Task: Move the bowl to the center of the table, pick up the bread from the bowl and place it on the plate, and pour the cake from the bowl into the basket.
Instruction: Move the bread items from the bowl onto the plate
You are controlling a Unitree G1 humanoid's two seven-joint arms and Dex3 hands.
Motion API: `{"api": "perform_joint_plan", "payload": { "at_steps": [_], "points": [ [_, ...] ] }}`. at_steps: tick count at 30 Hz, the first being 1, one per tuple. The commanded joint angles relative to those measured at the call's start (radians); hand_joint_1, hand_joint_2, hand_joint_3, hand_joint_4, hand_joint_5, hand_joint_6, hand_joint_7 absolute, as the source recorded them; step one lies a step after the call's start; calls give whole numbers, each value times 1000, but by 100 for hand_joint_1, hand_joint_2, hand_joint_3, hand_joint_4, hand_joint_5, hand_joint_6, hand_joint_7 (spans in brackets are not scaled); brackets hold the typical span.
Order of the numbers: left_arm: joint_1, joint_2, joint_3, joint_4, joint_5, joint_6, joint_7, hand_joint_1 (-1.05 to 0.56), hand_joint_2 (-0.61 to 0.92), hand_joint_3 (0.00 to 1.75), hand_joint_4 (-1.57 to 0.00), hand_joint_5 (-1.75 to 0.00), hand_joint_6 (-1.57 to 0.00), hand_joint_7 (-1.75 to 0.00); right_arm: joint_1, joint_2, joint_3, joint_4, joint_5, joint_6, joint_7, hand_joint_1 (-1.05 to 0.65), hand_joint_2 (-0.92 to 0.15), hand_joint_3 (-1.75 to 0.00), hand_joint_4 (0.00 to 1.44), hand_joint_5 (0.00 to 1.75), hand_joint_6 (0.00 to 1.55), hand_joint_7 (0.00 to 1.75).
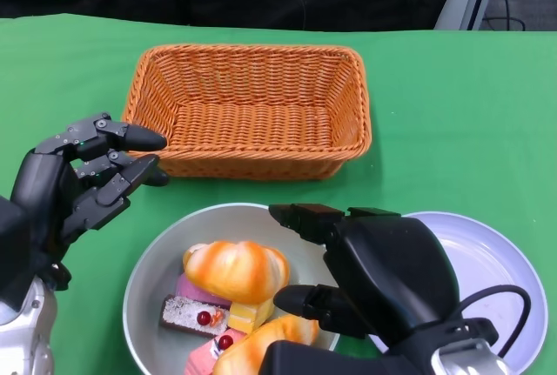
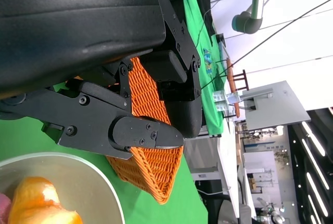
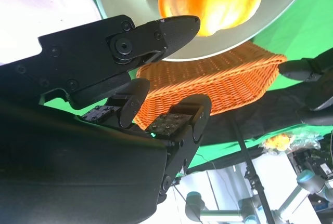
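My left hand point(image 1: 83, 175) hovers empty over the green surface point(image 1: 452, 105), fingers closed, just beside the basket's point(image 1: 248, 110) near left corner. The bowl point(image 1: 152, 275) sits in front of the basket, holding two breads point(image 1: 235, 269) and cake point(image 1: 187, 314) pieces. My right hand point(image 1: 348, 271) hangs above the bowl's right rim, fingers apart, gripping nothing. The plate point(image 1: 487, 262) lies right of the bowl.

Right hand point(image 1: 365, 271) hides part of bowl point(image 1: 152, 262) and plate point(image 1: 487, 262). Front bread point(image 1: 261, 344) cut off by picture edge. Cake point(image 1: 187, 314) half hidden under bread.
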Motion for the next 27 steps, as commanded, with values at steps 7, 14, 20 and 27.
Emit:
{"api": "perform_joint_plan", "payload": {
  "at_steps": [7, 14, 20, 27],
  "points": [
    [-3, -6, 0, 1, 21, -18, 37, -41, 92, 25, -72, -122, -78, -98, -29, 53, 75, 56, -25, 48, 82, -85, -92, -13, 61, 20, 52, 0],
    [-3, -28, 7, -9, 26, -31, 89, -36, 92, 23, -74, -124, -78, -98, -80, 41, 94, 129, -15, 43, 115, -86, -92, -12, 60, 16, 50, 0],
    [-3, -41, 8, -8, 20, -49, 110, -38, 92, 24, -69, -131, -75, -104, -119, 44, 110, 211, -20, 44, 94, -86, -92, -11, 61, 13, 49, 0],
    [-4, -53, 9, -16, 3, -37, 105, -37, 92, 21, -69, -133, -75, -106, -177, 51, 129, 296, -88, 56, 63, -82, -92, -11, 61, 9, 48, 0]
  ]
}}
